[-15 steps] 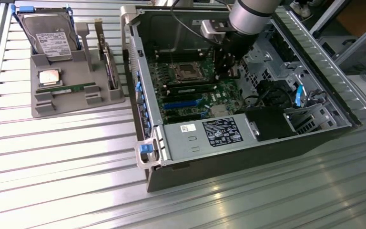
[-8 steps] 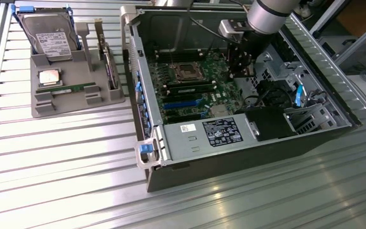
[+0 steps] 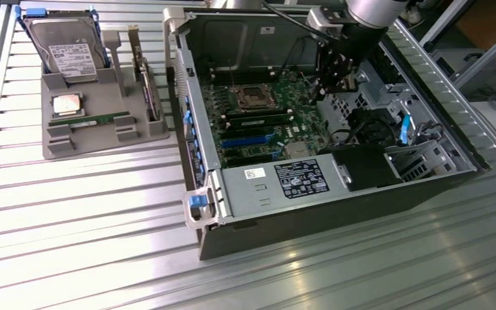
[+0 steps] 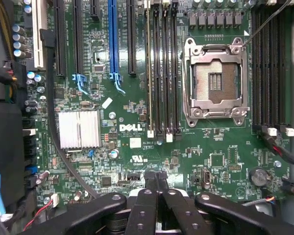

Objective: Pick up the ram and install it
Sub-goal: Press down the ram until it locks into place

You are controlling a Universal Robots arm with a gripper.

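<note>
The ram (image 3: 93, 120), a narrow green stick, lies flat in the grey holder (image 3: 101, 142) on the table at the exterior view's left, outside the computer case (image 3: 334, 206). My gripper (image 3: 335, 86) hangs inside the open case, over the motherboard (image 3: 265, 139) and far from the ram. In the wrist view my gripper (image 4: 157, 175) is shut, its black fingertips pressed together with nothing visible between them. Beyond the tips run the long black memory slots (image 4: 161, 68), beside the open processor socket (image 4: 215, 83).
The grey holder also carries a silver hard drive (image 3: 67, 45) standing upright and a square processor chip (image 3: 67, 103). Inside the case are the power supply (image 3: 274, 184), black cables (image 3: 360, 129), a silver heatsink (image 4: 79, 129) and a blue expansion slot (image 4: 112, 39).
</note>
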